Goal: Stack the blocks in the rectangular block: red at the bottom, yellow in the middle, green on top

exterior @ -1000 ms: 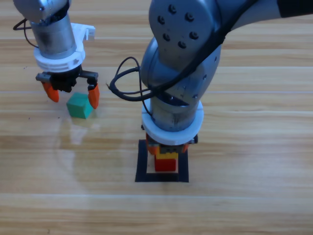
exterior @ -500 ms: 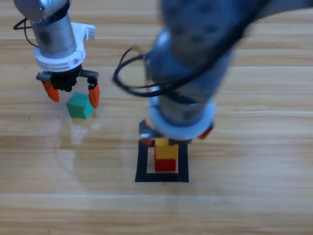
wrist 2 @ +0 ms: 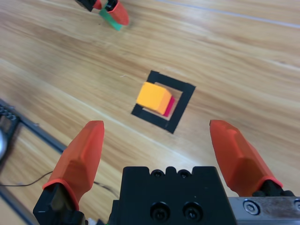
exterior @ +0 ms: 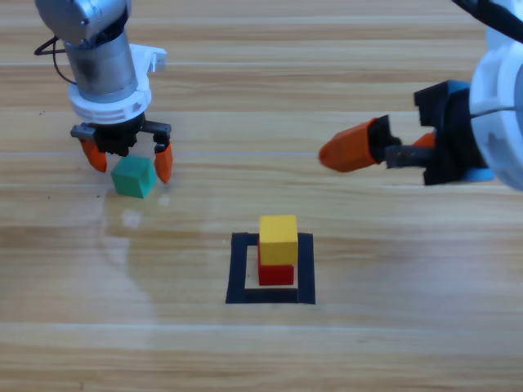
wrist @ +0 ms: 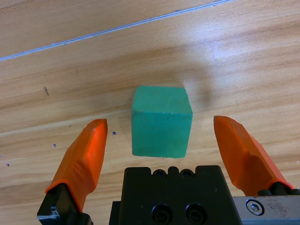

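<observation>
Left claw (exterior: 127, 160) gapes astride small teal-green cube (wrist: 161, 122), gripping nothing; next: close, lift onto yellow cube (exterior: 278, 239) (atop red cube (exterior: 276, 273)). Right claw (wrist 2: 159, 147) open, empty.

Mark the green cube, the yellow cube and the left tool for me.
green cube (wrist: 161, 123), left wrist view, on its top face.
yellow cube (exterior: 278, 231), high view, on its top face.
left tool (exterior: 131, 161), high view, midway between its open orange tips, either side of the green cube.
</observation>
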